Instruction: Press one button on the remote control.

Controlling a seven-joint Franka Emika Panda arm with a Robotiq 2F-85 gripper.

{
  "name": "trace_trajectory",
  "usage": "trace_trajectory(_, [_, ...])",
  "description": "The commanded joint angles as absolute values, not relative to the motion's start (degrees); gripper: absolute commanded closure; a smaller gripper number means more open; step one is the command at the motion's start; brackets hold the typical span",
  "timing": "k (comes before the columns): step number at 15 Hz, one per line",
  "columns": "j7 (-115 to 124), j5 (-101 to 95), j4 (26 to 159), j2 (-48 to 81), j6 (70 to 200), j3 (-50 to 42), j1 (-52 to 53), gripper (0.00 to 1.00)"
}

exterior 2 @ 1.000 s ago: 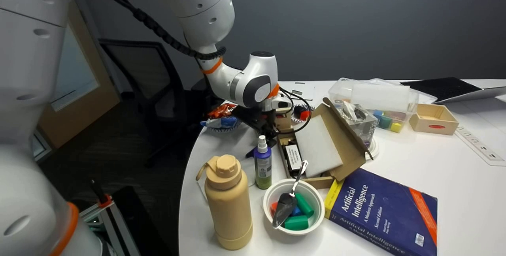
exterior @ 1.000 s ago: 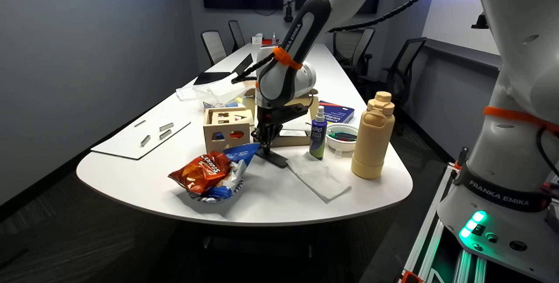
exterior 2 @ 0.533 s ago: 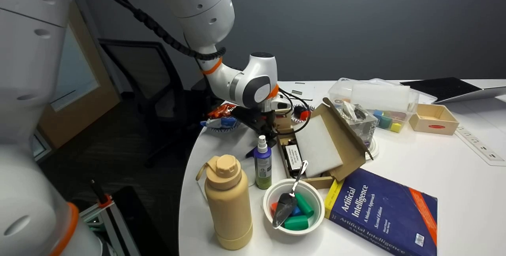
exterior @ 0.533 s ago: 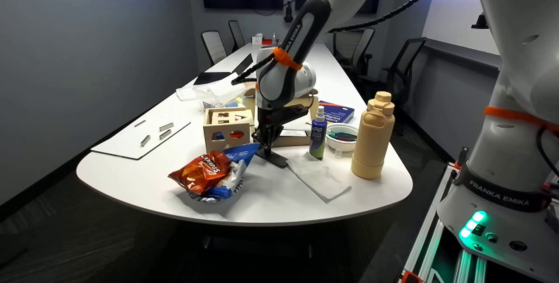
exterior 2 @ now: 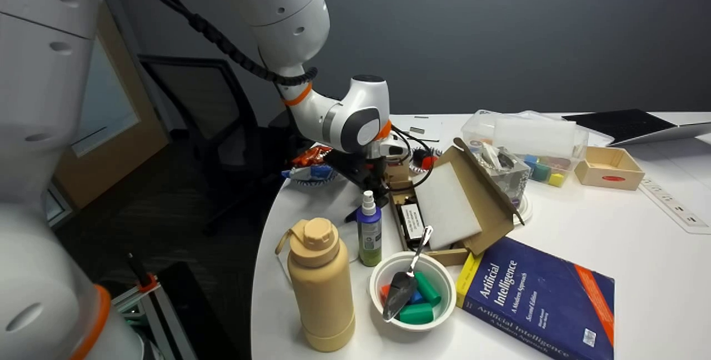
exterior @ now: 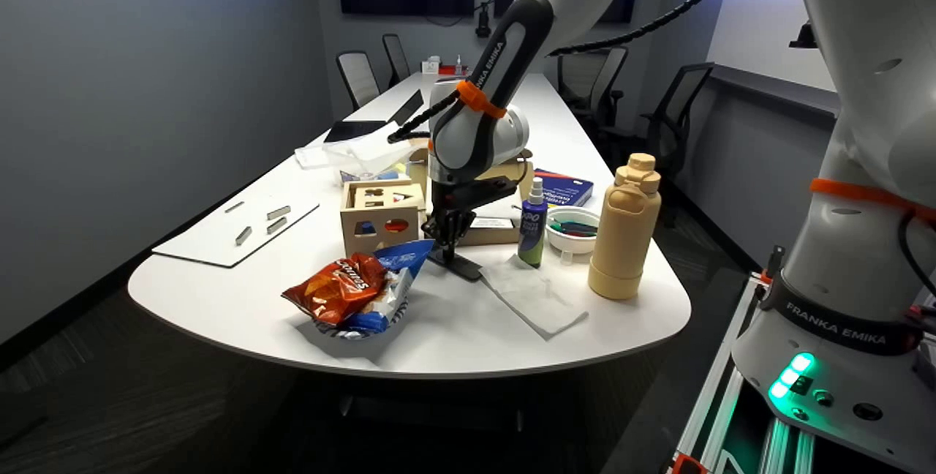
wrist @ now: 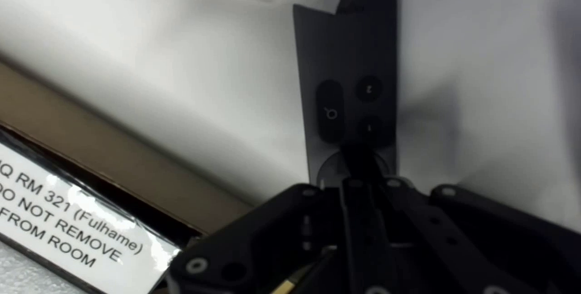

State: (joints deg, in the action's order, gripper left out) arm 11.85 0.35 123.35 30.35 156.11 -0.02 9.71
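The remote control [exterior: 462, 267] is a slim dark bar lying flat on the white table. In the wrist view the remote [wrist: 349, 53] shows a search button, round buttons marked 1 and 2, and part of a round pad. A white napkin [wrist: 218, 67] covers one corner of it. My gripper [wrist: 361, 160] points down over the remote with its fingertips together, at the edge of the round pad beside button 1. I cannot tell whether they touch it. In an exterior view the gripper [exterior: 447, 256] stands right on or just above the remote. It holds nothing.
A wooden shape box [exterior: 380, 218] and a bowl of snack bags [exterior: 351, 291] stand close to the gripper. A spray bottle [exterior 2: 369, 232], an open cardboard box [exterior 2: 489, 199], a tan bottle [exterior 2: 322, 288] and a white bowl [exterior 2: 375, 293] stand nearby.
My gripper has sunk very slightly toward the remote. The remote and the other objects have not visibly moved.
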Motion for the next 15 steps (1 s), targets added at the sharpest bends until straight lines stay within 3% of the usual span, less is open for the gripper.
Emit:
trace_trajectory(1, [14.32,0.75,124.27,33.9,158.15,-0.28,10.43,1.0])
trace_trajectory(15, [14.57,0.81,123.61,28.52,152.78,0.68,10.69,1.0])
